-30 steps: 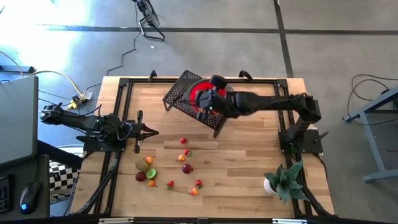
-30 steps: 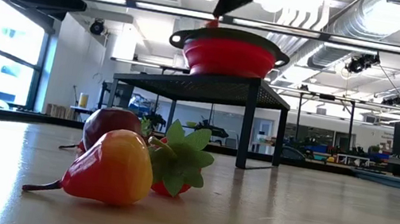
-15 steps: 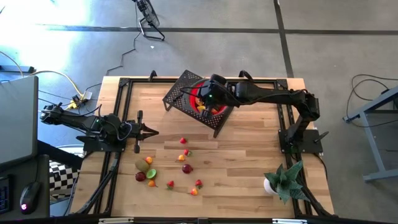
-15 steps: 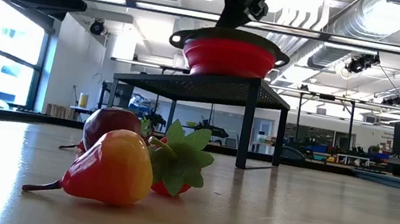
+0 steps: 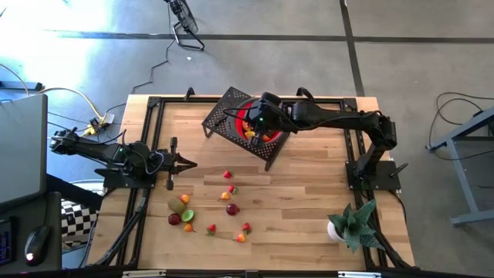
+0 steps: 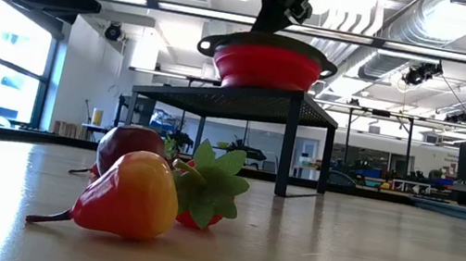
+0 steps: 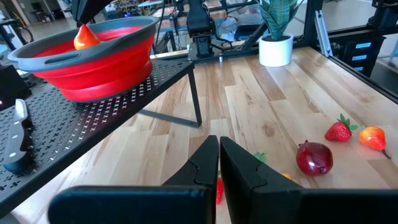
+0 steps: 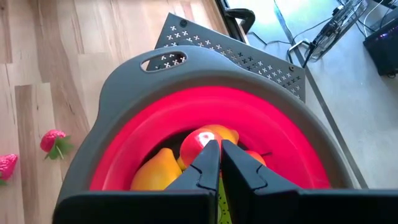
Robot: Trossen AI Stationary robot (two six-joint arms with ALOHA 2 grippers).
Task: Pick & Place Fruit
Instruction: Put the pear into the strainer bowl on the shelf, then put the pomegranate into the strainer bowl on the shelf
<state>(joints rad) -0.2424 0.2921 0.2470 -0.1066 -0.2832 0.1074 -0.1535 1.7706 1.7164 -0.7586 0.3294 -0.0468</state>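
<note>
The right gripper (image 5: 255, 123) is held directly above the red bowl (image 5: 261, 133), which is raised on a black perforated stand (image 5: 224, 117) near the middle of the worktop's far edge; in the right wrist view its fingers (image 8: 208, 163) are seen drawn together, nearly touching, with nothing clearly gripped between them, a pose judged to fit a release over the bowl rather than a fresh pick. Several pieces of fruit (image 8: 205, 142) are already gathered inside the bowl: a rounded red-and-orange piece lies just beyond the fingertips and a yellow, pear-like piece (image 8: 157, 169) rests beside it against the red wall. The bowl's grey rim and handle slot are turned towards the camera. The remaining fruit (image 5: 231, 208) is scattered over the near half of the wooden table (image 5: 309, 208), closer to the left edge than to the right: small glossy toys in red, orange, green and brown, among them strawberries with green leaf caps and a dark red, apple-like piece (image 7: 314, 157). At table height a red-and-yellow piece with a stalk (image 6: 124, 194) is seen lying against a leafy strawberry. The left gripper (image 5: 185, 163) is parked well above the table by the left edge, its fingers (image 7: 239, 167) pressed together and empty, pointed across the board towards the stand. A spiky potted plant (image 5: 351, 224) is set at the near right corner, well apart from the fruit. By this showing, much of the sorting is judged to be left.
</note>
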